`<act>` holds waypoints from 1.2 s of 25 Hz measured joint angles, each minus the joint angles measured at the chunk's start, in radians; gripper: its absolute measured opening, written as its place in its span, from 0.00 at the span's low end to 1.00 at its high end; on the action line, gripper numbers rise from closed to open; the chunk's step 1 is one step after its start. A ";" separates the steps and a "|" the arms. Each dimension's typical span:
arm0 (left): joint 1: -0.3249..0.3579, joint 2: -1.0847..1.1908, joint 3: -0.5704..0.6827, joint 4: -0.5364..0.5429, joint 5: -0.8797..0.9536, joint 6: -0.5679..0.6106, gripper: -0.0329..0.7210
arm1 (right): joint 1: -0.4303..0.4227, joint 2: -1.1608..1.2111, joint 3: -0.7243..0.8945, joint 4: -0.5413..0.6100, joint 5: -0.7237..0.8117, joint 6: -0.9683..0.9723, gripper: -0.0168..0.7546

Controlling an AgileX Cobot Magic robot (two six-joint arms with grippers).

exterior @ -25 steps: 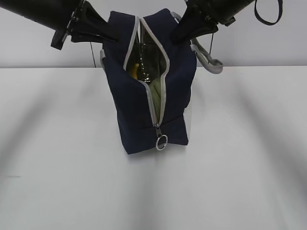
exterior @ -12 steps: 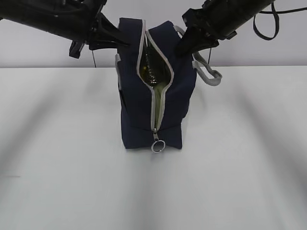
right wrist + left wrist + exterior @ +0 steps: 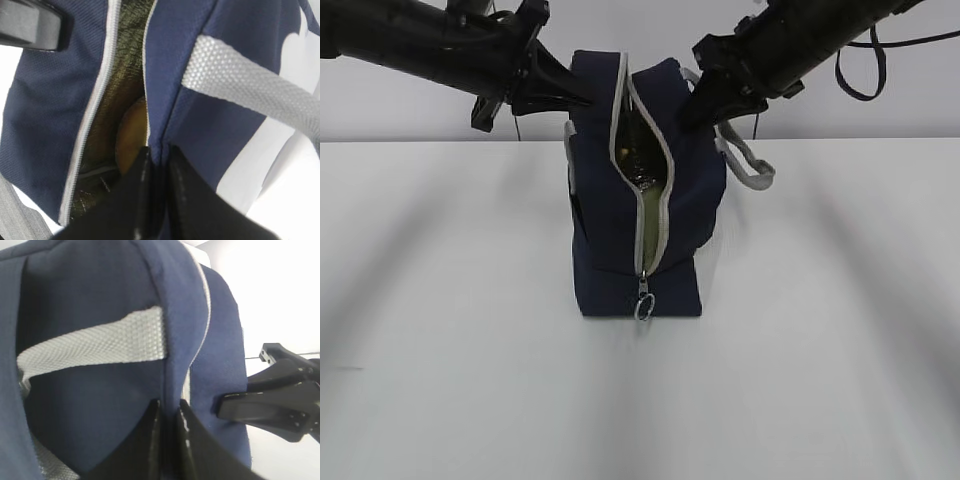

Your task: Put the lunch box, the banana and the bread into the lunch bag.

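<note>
The left gripper pinches a fold of navy fabric at the top edge of the bag, on the bag's left side; its two dark fingers stand close together with only the thin cloth ridge between them. The right gripper does the same on the bag's right top edge, its fingers nipping the fabric just beside the zipper tape. In the exterior view both arms come in from above and to either side of the bag, the left gripper and right gripper each meeting its upper corners.

The bag stands upright on the white table, its zipper parted along the top and down the front, with the ring pull hanging low near the bag's base. A grey strap loops out from the bag's right side, and another strap crosses its left face.

Inside the bag, through the gap, the bread shows as a golden-brown curve against the dull lining. A sage-green surface, the box lid, fills the lower part of the opening. The banana cannot be made out.
</note>
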 joint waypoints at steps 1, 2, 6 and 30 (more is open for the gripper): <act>0.000 0.000 0.000 0.000 0.000 0.000 0.12 | -0.002 0.000 -0.002 0.000 0.002 0.000 0.19; 0.000 0.000 0.000 0.000 0.000 0.001 0.18 | -0.002 0.000 -0.004 0.000 0.010 0.000 0.27; 0.000 0.000 0.000 -0.002 0.009 0.002 0.55 | -0.002 0.000 -0.037 -0.022 0.040 0.000 0.61; 0.047 -0.410 0.000 0.648 0.253 -0.245 0.74 | 0.021 -0.371 0.049 -0.308 0.129 0.224 0.70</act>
